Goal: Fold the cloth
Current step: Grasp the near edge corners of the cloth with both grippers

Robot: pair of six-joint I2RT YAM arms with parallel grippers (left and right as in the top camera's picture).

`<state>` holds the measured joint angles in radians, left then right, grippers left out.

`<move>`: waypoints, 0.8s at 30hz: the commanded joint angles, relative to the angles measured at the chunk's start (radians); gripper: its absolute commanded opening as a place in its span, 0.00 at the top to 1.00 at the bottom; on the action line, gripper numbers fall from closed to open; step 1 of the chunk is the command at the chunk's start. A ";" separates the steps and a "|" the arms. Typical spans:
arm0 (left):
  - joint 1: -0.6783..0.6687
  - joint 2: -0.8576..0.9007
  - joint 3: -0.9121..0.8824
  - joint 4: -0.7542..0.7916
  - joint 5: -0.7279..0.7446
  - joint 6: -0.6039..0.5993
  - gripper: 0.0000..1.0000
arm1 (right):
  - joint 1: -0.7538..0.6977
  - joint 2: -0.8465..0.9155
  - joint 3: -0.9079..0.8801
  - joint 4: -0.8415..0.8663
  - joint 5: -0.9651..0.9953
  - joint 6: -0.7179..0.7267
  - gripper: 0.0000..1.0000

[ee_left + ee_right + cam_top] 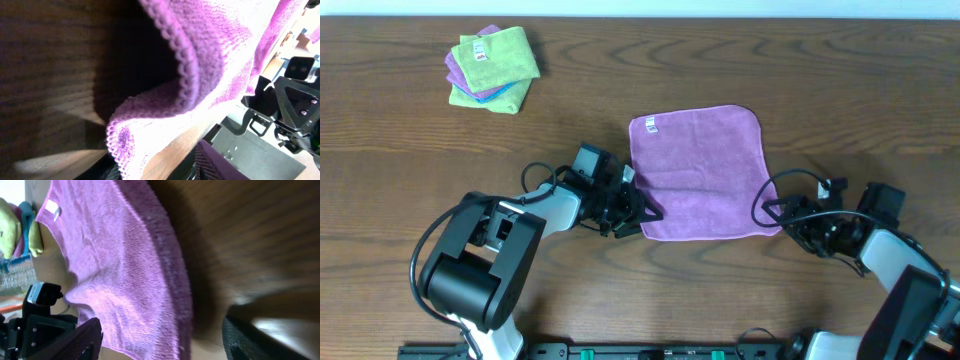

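Note:
A purple cloth (698, 170) with a white tag at its far left corner lies spread flat on the wooden table. My left gripper (638, 212) is at the cloth's near left corner. In the left wrist view the corner (120, 145) is curled up off the wood and lies against one finger, and the fingers (160, 170) stand apart. My right gripper (772, 210) is at the near right corner. In the right wrist view its fingers (165, 345) are wide open and straddle the cloth's edge (125, 280).
A stack of folded green, purple and blue cloths (492, 68) sits at the far left of the table; it also shows in the right wrist view (20, 225). Each wrist view shows the other arm across the cloth.

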<state>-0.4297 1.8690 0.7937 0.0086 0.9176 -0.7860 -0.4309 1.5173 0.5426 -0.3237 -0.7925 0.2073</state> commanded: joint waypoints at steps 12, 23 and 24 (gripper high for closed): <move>-0.117 0.040 -0.029 -0.008 -0.257 -0.060 0.75 | 0.060 0.008 -0.004 0.031 -0.027 0.069 0.22; -0.113 0.040 -0.029 -0.008 -0.270 -0.058 0.94 | 0.097 0.019 -0.005 0.092 0.011 0.070 0.23; -0.113 0.040 -0.029 -0.008 -0.270 -0.056 0.94 | 0.106 0.028 -0.005 0.103 0.011 0.070 0.23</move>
<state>-0.5407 1.8618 0.7952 0.0235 0.7658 -0.8417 -0.3531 1.5227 0.5426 -0.2340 -0.7868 0.2653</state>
